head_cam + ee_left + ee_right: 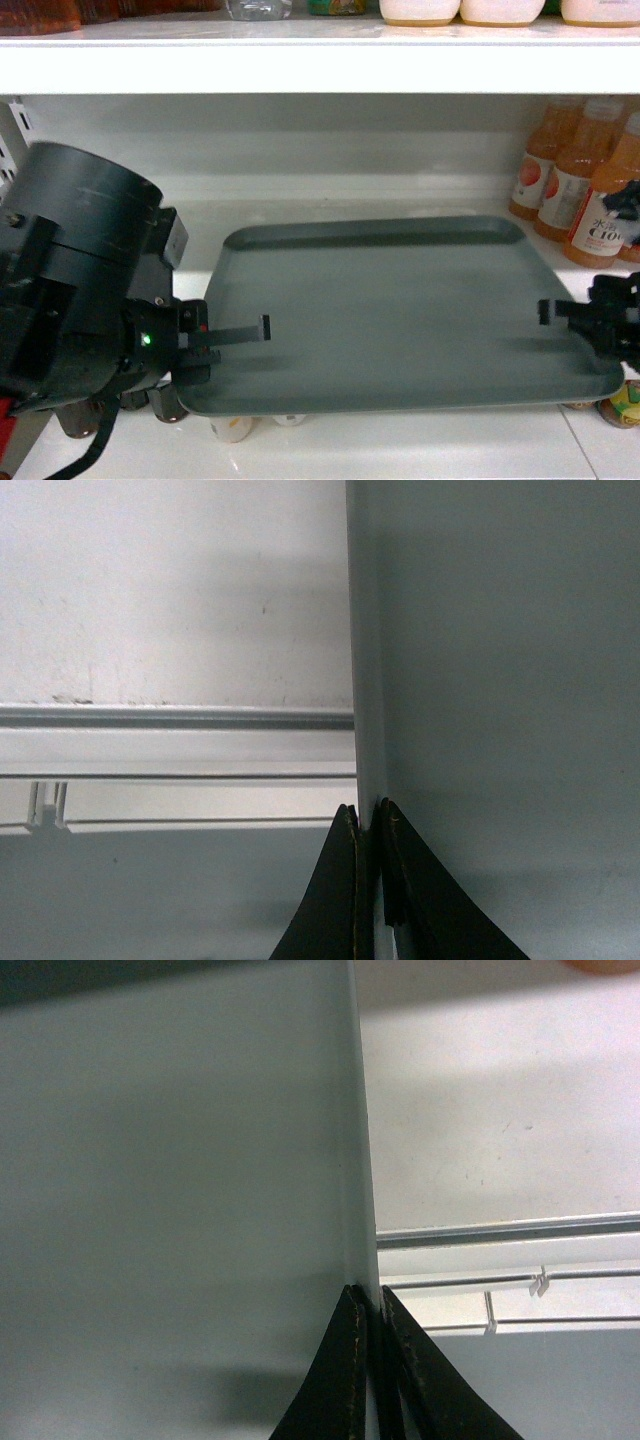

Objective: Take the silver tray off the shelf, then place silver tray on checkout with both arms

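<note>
Two grippers, left gripper [262, 328] and right gripper [545, 311], each clamped on the silver tray [400, 310] rim, beside orange "C100" bottles [600, 215].

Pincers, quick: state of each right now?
Left pincer: closed on the tray rim.
Right pincer: closed on the tray's opposite rim.

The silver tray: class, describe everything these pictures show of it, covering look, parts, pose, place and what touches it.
The silver tray is a large, matte grey-green rectangle with rounded corners and a low raised rim, plain and empty. It lies roughly level, its front edge reaching out past the shelf lip. The left gripper pinches its left rim and the right gripper pinches its right rim, jaws closed on the thin edge.
</note>
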Tool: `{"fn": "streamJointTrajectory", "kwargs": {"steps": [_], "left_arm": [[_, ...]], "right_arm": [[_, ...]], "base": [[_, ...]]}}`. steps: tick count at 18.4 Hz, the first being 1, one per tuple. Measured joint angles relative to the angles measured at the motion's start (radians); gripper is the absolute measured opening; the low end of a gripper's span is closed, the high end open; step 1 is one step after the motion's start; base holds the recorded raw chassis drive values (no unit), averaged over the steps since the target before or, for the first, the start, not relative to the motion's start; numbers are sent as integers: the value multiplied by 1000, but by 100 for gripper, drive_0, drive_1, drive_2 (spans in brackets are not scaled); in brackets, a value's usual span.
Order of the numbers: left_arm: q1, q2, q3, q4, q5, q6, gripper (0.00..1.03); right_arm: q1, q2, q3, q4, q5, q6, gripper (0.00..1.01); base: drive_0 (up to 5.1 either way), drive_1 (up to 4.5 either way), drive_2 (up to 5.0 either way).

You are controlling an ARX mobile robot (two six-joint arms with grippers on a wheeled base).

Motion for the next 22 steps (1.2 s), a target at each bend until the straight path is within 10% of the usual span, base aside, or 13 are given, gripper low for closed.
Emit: {"fn": "streamJointTrajectory", "kwargs": {"steps": [8,22], "left_arm": [[-58,-420,-274,-76,-39,-31,3],[-61,-482,-300,-77,-54,-42,3]], "right_arm": [[0,-509,-342,-28,-35,51,3],[0,-525,-351,-23,-36,54,3]], "base": [[0,0,0],[-1,-273,272]]}}
